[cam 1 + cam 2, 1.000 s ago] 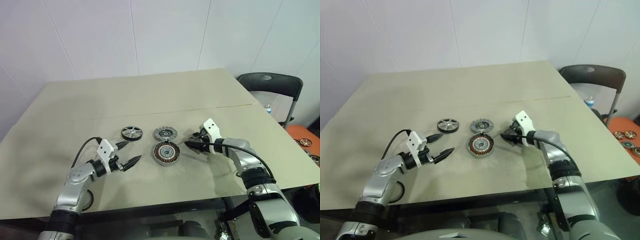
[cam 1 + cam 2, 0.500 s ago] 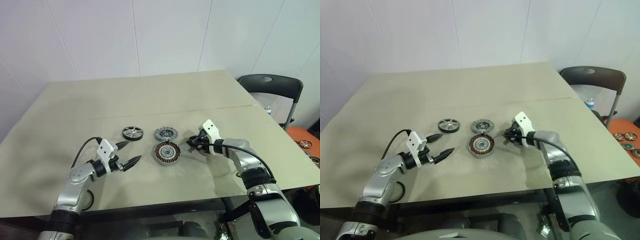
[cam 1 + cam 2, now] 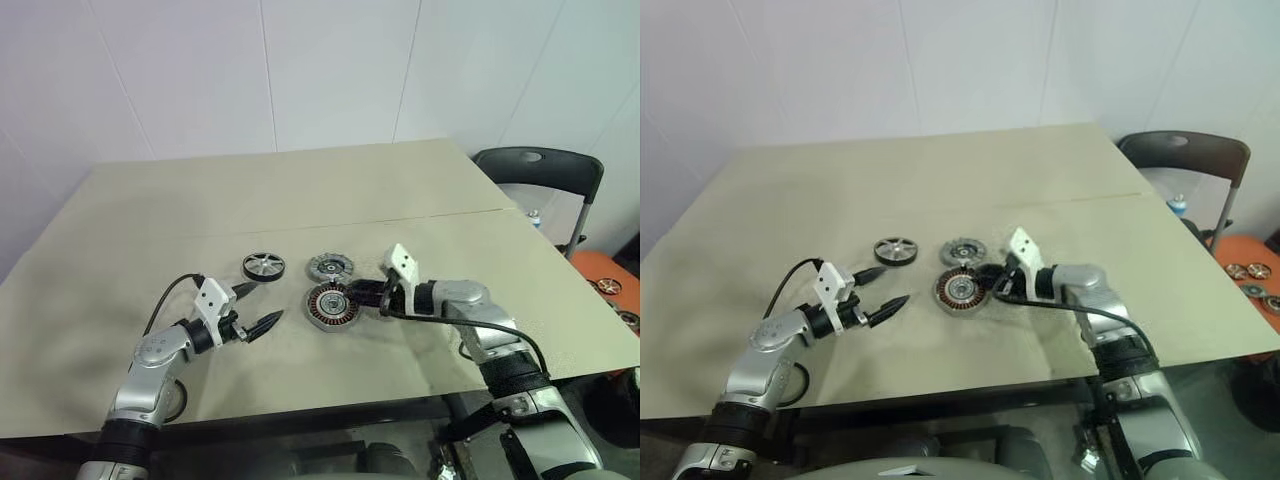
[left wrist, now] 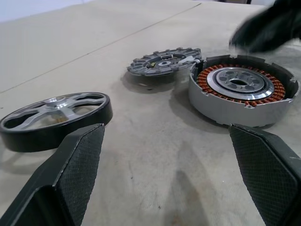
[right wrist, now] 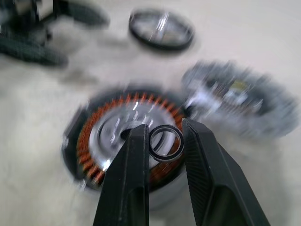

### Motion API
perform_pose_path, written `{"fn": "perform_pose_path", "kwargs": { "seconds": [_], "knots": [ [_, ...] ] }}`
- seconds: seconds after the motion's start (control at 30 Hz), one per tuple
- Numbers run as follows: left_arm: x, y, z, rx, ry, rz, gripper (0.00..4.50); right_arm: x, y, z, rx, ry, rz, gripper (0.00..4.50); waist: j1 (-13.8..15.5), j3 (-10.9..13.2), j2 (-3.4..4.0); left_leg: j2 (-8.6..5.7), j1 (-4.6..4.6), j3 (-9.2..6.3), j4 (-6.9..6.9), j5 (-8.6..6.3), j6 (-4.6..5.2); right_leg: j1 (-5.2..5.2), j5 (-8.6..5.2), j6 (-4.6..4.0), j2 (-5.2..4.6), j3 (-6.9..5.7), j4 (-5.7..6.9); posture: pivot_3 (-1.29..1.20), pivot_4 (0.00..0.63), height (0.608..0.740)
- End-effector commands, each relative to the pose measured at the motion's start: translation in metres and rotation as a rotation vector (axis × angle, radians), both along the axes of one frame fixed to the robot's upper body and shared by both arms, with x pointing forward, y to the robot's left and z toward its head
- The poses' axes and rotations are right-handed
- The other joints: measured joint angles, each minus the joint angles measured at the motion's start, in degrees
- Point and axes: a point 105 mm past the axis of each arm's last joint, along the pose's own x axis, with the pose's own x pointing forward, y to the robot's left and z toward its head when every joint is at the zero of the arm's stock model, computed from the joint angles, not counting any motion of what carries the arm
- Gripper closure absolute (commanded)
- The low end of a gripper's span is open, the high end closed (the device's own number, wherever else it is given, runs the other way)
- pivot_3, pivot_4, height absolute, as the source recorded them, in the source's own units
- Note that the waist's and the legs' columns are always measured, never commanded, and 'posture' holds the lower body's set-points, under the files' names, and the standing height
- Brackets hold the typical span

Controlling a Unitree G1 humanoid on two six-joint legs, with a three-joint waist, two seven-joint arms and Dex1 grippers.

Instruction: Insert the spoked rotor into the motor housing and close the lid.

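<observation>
While the right tool (image 5: 162, 141) hangs over the motor housing (image 3: 332, 304), its two black fingers (image 5: 126, 176) are clamped on a small metal ring (image 5: 166, 142), which stands between their tips. In the right wrist view this ring sits just above the silver centre of the housing, inside the circle of copper-brown windings; whether the ring touches the housing cannot be told. The right tool reaches the housing from the housing's right side, pointing toward the left arm.

The lid (image 3: 330, 267), a grey disc with a notched edge, lies flat on the desk (image 3: 300, 190) just beyond the housing and close to the right tool's tip. The spoked rotor (image 3: 264, 265) lies flat on the desk too, farther from the right tool, on the other side of the lid. It is outside the housing, and the housing is open at the top.

The left tool (image 3: 259, 306) has its fingers (image 4: 77, 162) wide apart and holds nothing. It is low over the desk and points toward the three parts. The rotor is just ahead of its one finger, the housing is ahead near the other finger, and the lid is farther on between them. A dark chair (image 3: 545, 170) stands beyond the desk's corner on the right arm's side.
</observation>
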Motion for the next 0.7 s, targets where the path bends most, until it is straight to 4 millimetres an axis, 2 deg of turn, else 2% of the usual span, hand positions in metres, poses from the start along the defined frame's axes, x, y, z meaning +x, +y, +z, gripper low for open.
{"fn": "perform_pose_path", "kwargs": {
  "seconds": [0.03, 0.4, 0.7],
  "knots": [
    [0.003, -0.001, 0.010, -0.002, -0.043, -0.001, 0.00, 0.005, 0.007, 0.007, -0.018, -0.031, 0.002, 3.84, -0.03, -0.01, -0.01, 0.01, 0.01, 0.02, -0.01, 0.00, 0.00, 0.00, 0.01, -0.01, 0.01, 0.02, 0.00, 0.00, 0.000, 0.740],
    [0.002, -0.002, 0.010, -0.003, -0.041, 0.005, 0.00, -0.002, 0.036, 0.010, -0.019, -0.036, 0.109, 3.84, -0.01, -0.01, -0.01, 0.07, 0.01, 0.04, 0.00, 0.00, 0.00, -0.02, 0.07, -0.05, 0.07, 0.03, 0.00, 0.00, 0.000, 0.740],
    [0.000, 0.000, 0.009, -0.002, -0.040, 0.010, 0.00, -0.002, 0.033, 0.006, -0.031, -0.025, 0.098, 3.84, 0.02, -0.01, -0.01, 0.07, 0.01, 0.05, -0.01, 0.00, 0.00, -0.02, 0.08, -0.05, 0.07, 0.03, -0.01, 0.00, 0.000, 0.740]
  ]
}}
